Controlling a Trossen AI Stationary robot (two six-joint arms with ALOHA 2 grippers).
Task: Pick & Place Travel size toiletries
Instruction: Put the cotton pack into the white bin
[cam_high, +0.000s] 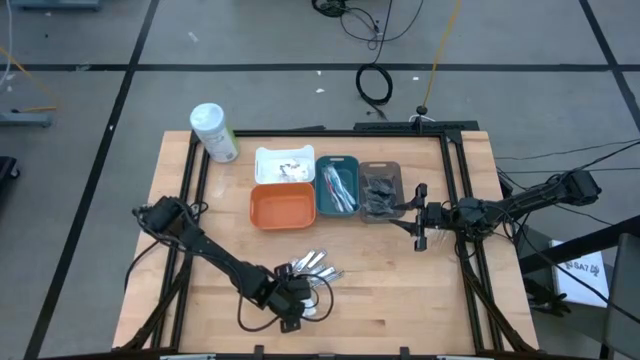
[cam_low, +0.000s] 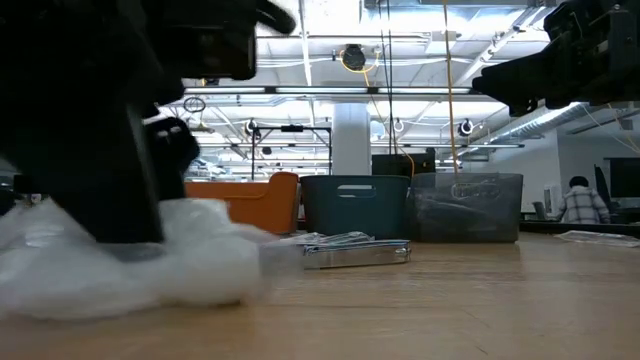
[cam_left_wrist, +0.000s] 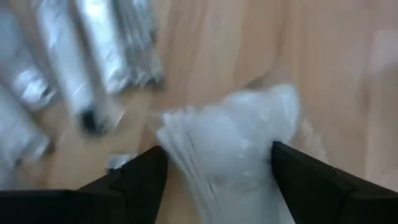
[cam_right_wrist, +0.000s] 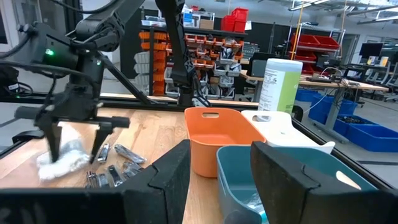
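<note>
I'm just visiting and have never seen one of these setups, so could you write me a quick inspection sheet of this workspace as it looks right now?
Surface: wooden table on a dark frame, bare wood at the near side.
Job's things: silvery tubes loose near the front; white packet on the wood between the left gripper's fingers.
Trays: white tray, orange tray, teal tray, grey tray in a cluster at the back.
Clutter: large white bottle at the back left.
Grippers: left gripper open over the packet; right gripper open, raised beside the grey tray, empty.
Cables: black coil on the floor behind the table.
Surroundings: workshop shelving; a person seated far off.
</note>
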